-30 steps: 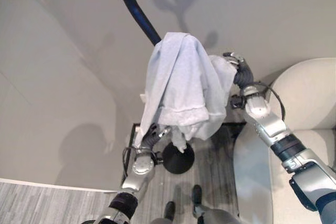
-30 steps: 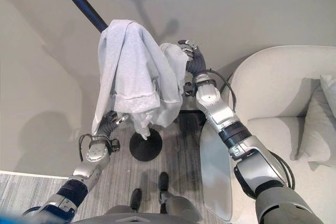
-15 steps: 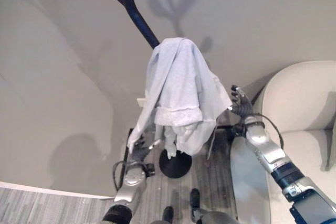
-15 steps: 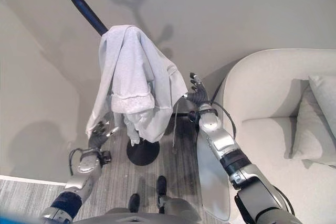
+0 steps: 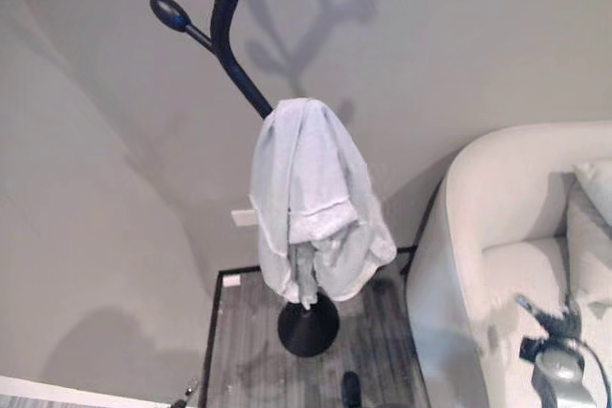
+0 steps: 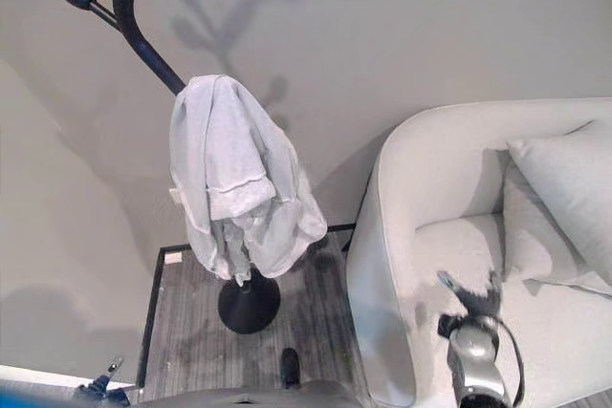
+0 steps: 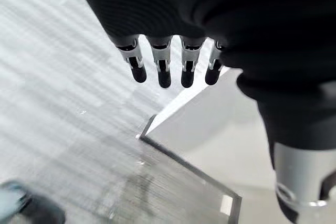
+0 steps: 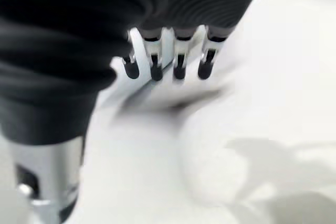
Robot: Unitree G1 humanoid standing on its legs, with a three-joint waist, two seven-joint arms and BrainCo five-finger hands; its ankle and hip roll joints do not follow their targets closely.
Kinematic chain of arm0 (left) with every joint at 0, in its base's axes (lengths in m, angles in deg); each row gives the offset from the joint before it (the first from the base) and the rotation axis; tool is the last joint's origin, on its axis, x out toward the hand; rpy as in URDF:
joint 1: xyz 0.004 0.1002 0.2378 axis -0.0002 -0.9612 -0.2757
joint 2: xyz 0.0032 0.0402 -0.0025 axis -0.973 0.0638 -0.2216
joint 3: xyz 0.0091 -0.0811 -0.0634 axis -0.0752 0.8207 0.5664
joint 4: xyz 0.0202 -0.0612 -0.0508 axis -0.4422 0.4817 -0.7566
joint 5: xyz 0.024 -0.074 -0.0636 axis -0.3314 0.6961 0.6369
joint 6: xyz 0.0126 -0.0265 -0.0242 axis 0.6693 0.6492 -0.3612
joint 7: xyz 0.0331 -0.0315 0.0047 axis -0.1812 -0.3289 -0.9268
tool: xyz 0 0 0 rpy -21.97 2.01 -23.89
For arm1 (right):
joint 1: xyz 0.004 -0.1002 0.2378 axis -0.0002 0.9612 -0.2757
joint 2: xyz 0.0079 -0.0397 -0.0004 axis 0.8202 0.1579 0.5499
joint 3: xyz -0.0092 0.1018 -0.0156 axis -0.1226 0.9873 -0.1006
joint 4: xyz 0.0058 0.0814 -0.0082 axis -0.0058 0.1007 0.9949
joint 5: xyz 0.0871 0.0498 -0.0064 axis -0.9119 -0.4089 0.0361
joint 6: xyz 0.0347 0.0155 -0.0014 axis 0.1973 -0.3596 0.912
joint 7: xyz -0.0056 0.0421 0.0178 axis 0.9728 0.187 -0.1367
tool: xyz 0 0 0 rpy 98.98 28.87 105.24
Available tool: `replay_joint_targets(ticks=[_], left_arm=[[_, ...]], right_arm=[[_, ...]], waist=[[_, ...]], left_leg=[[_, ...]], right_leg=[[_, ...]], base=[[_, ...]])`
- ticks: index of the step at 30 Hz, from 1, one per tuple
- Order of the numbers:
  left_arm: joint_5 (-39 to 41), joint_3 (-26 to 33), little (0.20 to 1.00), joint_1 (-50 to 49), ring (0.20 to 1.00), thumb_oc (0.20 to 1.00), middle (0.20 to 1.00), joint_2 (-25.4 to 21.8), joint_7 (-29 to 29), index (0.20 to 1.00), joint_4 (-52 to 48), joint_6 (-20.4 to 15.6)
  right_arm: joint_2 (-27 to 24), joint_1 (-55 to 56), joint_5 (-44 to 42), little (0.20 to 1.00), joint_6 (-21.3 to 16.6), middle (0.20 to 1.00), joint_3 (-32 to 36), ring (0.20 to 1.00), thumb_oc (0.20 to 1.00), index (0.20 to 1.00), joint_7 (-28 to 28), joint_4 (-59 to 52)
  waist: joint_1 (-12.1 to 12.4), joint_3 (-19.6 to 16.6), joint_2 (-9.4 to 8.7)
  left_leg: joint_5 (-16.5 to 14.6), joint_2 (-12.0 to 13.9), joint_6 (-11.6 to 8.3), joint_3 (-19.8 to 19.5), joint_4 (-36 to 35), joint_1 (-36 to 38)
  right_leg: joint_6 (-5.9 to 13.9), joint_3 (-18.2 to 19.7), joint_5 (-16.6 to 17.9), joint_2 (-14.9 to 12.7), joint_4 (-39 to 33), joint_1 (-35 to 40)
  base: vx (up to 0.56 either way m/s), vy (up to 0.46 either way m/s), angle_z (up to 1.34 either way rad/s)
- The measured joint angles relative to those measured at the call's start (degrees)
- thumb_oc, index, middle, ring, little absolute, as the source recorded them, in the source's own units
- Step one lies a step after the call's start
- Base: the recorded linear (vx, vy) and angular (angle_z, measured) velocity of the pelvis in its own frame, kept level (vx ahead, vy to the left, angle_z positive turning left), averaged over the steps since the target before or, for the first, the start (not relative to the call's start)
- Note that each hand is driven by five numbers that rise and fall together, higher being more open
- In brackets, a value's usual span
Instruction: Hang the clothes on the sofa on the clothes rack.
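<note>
So your pale shirt (image 5: 311, 203) is draped over a branch of the dark clothes rack (image 5: 232, 31) mid-frame, long axis hanging straight down toward the round base. Right hand (image 6: 473, 301), lower right over the white sofa (image 6: 449, 179), has its fingers straight and empty. Same for the left hand (image 7: 170, 59), above the floor.

Right hand (image 6: 470, 298) low at view's lower right, fingers (image 8: 179, 66) straight, spread, holding nothing. Left hand (image 7: 173, 35) down low, fingers (image 7: 164, 72) straight, thumb apart, empty.
</note>
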Motion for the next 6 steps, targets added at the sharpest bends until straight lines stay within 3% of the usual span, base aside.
replay_joint_targets(ticks=[3, 4, 6], left_arm=[[2.3, 0.3, 1.000, -1.2, 1.000, 1.000, 1.000, 1.5, 0.0, 1.000, 3.0, 0.3], [2.8, -0.7, 1.000, -0.5, 1.000, 1.000, 1.000, 2.6, 0.0, 1.000, 4.1, 0.4], [3.9, -4.1, 1.000, 0.6, 1.000, 1.000, 1.000, 3.2, 0.0, 1.000, 4.6, 0.7]], right_arm=[[3.5, -0.6, -8.2, 1.000, -2.0, 1.000, 3.6, 1.000, 1.000, 1.000, -2.5, 15.2], [3.4, -4.8, -13.3, 1.000, -3.4, 1.000, 5.4, 1.000, 1.000, 1.000, -3.8, 32.0], [3.9, -7.4, -18.6, 1.000, -3.4, 1.000, 3.9, 1.000, 1.000, 1.000, -3.7, 45.2]], waist=[[0.2, -2.2, -0.46], [1.5, -2.1, -0.20], [2.0, -2.2, -0.05]], left_leg=[[-0.3, 0.1, -0.50, 0.1, 0.1, 0.1], [-0.2, 0.4, -0.48, 0.1, 0.3, 0.1], [-0.3, 0.4, -0.57, 0.1, 1.1, -0.1]], right_leg=[[-0.66, -0.2, -1.3, 0.3, -1.3, 0.0], [-0.53, -0.5, -1.1, 0.3, -2.6, 1.0], [-0.53, -0.8, -1.1, 0.3, -2.7, 1.3]], base=[[0.01, 0.022, 0.09], [0.02, 0.024, 0.09], [0.03, 0.028, 0.22]])
